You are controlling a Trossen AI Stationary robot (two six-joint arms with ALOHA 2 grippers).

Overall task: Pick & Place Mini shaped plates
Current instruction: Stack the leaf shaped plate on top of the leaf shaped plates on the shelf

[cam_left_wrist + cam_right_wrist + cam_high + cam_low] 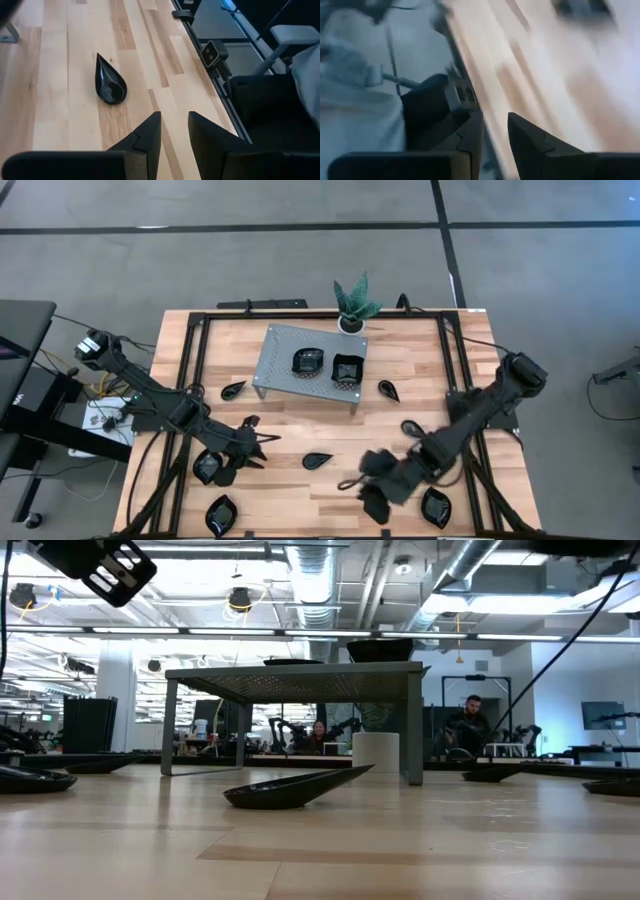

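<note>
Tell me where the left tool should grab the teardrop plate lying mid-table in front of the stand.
Pinch the rim of the teardrop plate at its rounded end, coming from above. It lies flat and shallow on the table, so only the raised edge offers a hold. That end faces the left tool, whose fingers stand slightly apart and empty.

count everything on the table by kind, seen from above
metal stand: 1
potted plant: 1
black plates: 9 (2 on the stand, 7 on the tabletop; more may be hidden under the arms)
total: 11
</note>
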